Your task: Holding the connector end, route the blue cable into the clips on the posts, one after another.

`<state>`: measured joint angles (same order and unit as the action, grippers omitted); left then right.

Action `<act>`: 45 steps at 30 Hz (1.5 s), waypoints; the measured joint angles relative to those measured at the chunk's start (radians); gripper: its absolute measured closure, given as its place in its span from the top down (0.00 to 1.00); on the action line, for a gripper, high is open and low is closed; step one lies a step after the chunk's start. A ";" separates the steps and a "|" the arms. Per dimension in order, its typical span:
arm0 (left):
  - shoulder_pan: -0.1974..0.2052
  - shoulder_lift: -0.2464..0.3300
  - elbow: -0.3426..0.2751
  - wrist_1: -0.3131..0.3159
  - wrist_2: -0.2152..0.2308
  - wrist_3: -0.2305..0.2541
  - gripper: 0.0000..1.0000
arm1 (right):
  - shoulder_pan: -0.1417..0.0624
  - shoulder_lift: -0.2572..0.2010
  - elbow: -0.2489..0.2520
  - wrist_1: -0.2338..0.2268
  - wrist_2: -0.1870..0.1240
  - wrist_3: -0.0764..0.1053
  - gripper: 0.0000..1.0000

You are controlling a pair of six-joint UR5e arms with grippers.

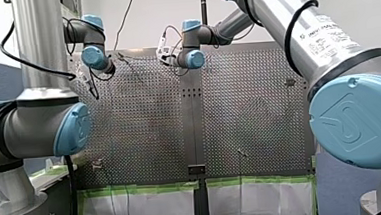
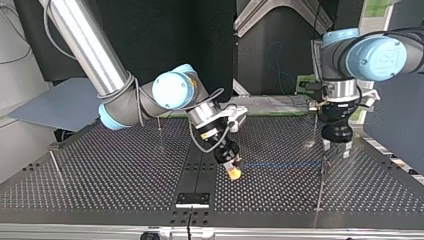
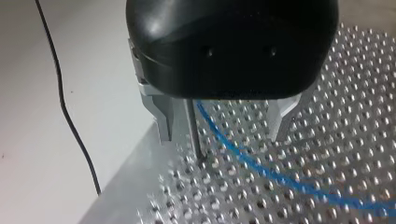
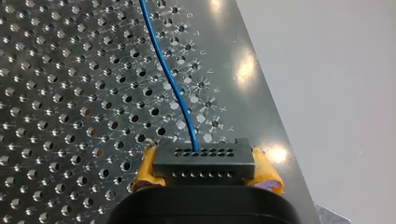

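Note:
In the right wrist view my right gripper (image 4: 205, 173) is shut on a black connector block (image 4: 204, 161), held between its yellow pads (image 4: 142, 171). The blue cable (image 4: 170, 79) runs from the connector out ahead over the perforated plate. In the top view that gripper (image 2: 233, 171) hangs low near the table's middle, and the blue cable (image 2: 280, 164) stretches toward my left gripper (image 2: 336, 148). In the left wrist view my left gripper (image 3: 222, 138) is open, its metal fingers (image 3: 161, 123) straddling a thin post (image 3: 194, 133) and the blue cable (image 3: 261, 170).
More thin posts stand on the perforated table (image 2: 110, 175): one at the top view's left edge (image 2: 54, 162), one farther back (image 2: 159, 122), one near the front right (image 2: 320, 187). A black bracket (image 2: 192, 199) sits at the front middle. A black wire (image 3: 70, 121) lies off the plate.

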<state>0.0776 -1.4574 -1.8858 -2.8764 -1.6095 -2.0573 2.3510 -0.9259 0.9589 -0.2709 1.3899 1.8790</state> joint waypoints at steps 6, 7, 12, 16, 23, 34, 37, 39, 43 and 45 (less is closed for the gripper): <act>-0.019 0.050 0.000 -0.051 -0.024 0.003 1.00 | 0.000 -0.001 0.000 0.003 0.000 -0.001 0.00; -0.024 0.061 0.000 -0.061 -0.027 0.005 1.00 | -0.001 -0.001 0.000 0.004 0.000 -0.001 0.00; -0.043 0.104 -0.001 -0.107 -0.047 0.035 1.00 | -0.004 -0.001 0.000 0.003 0.000 0.002 0.00; -0.061 0.118 -0.001 -0.145 -0.059 0.071 1.00 | -0.006 -0.002 0.000 0.003 0.000 0.004 0.00; -0.088 0.120 -0.001 -0.164 -0.062 0.131 1.00 | -0.006 -0.002 0.000 0.004 0.000 0.005 0.00; -0.107 0.121 -0.001 -0.100 -0.057 0.220 1.00 | -0.006 -0.002 0.000 0.007 0.000 0.002 0.00; -0.106 0.121 -0.001 -0.095 -0.060 0.245 1.00 | -0.006 -0.002 0.000 0.008 0.000 0.002 0.00; -0.106 0.121 -0.001 -0.095 -0.061 0.262 1.00 | -0.006 -0.002 0.000 0.008 0.000 0.002 0.00; -0.107 0.121 -0.001 -0.095 -0.063 0.302 1.00 | -0.006 -0.002 0.000 0.008 0.000 0.002 0.00; -0.108 0.121 -0.001 -0.095 -0.063 0.317 1.00 | -0.006 -0.002 0.000 0.008 0.000 0.002 0.00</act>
<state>-0.0299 -1.3366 -1.8865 -2.9716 -1.6726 -1.7403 2.3448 -0.9275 0.9590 -0.2625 1.3899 1.8810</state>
